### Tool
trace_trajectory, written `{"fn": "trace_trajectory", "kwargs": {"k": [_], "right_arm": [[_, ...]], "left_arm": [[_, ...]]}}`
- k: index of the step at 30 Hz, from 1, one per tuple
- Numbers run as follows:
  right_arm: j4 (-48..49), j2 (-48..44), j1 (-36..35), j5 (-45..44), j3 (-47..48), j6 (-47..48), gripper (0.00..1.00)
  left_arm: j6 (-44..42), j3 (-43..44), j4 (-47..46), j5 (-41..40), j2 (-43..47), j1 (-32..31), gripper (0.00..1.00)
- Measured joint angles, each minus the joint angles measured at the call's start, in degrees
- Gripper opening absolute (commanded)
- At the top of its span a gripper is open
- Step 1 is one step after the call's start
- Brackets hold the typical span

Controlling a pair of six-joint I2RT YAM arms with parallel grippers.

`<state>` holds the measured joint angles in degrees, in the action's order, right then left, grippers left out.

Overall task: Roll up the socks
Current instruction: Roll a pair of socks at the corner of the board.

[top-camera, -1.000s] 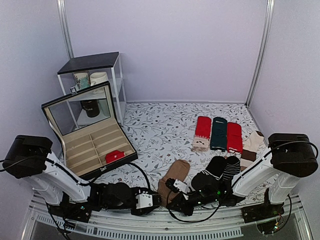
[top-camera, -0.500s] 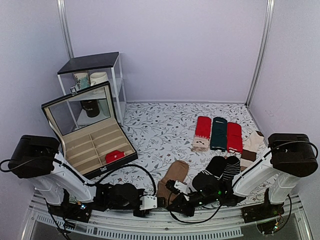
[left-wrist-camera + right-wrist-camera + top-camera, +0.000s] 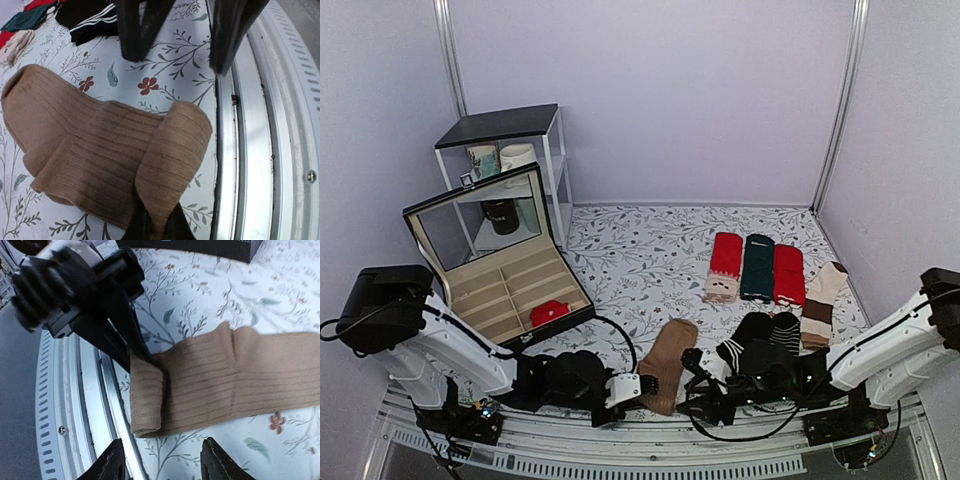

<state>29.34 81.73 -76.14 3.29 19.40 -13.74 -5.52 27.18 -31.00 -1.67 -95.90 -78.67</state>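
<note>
I stand in a small booth with pale lilac walls (image 3: pixel 650 100) and a metal post in each back corner. Most of the floor of the booth is one surface (image 3: pixel 640 250), covered by a white cloth with grey leaves and small flowers. A ribbed metal rail (image 3: pixel 620 447) runs along its near edge.

At the back left there is a white shelf (image 3: pixel 505 128) with a dark top and cups (image 3: pixel 500 158) inside. In front of it a black box (image 3: pixel 485 235) stands open with its mirror lid up, and a red bundle (image 3: pixel 550 312) lies in one beige compartment. On the right side two red socks and one dark green sock (image 3: pixel 757 268) lie flat in a row, a beige and brown sock (image 3: pixel 820 300) lies beside them, and black striped socks (image 3: pixel 760 335) lie nearer.

The socks (image 3: pixel 668 360) lie near the front, about in the middle. They make a brown ribbed strip, and its near end is folded over, just beside the rail.

The left gripper (image 3: pixel 630 386) has its jaws closed on this folded end. The right gripper (image 3: pixel 162 450) is above the same end with its jaws wide, not touching the fabric.
</note>
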Motion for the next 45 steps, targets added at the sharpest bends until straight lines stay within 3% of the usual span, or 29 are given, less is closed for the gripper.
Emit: {"fn": "trace_trajectory", "kwargs": {"k": [3,10,21,29,41,45], "right_arm": [[-1.16,-4.31,-1.09,-5.97,-0.15,5.03,0.53],[-3.32,-2.51,-7.19,-17.70,1.68,16.28,0.53],[-3.72,3.28,-13.60,-24.46,4.70,21.49,0.52],[-3.87,6.71,-14.12,-25.97,5.68,21.46,0.49],[-3.91,10.78,-14.12,-26.97,6.62,18.29,0.25],[-2.21,12.41,-13.29,-26.71,6.80,15.82,0.14]], "left_arm": [[2.32,1.73,2.69,2.54,-0.20,1.29,0.00],[5.86,4.33,4.81,7.76,-1.92,3.89,0.00],[9.01,6.16,4.15,13.00,-4.52,5.75,0.00],[9.68,6.21,3.91,13.79,-4.74,6.10,0.00],[10.12,6.51,2.56,14.49,-5.73,6.16,0.00],[10.12,6.25,2.01,14.53,-5.73,6.19,0.06]]}}
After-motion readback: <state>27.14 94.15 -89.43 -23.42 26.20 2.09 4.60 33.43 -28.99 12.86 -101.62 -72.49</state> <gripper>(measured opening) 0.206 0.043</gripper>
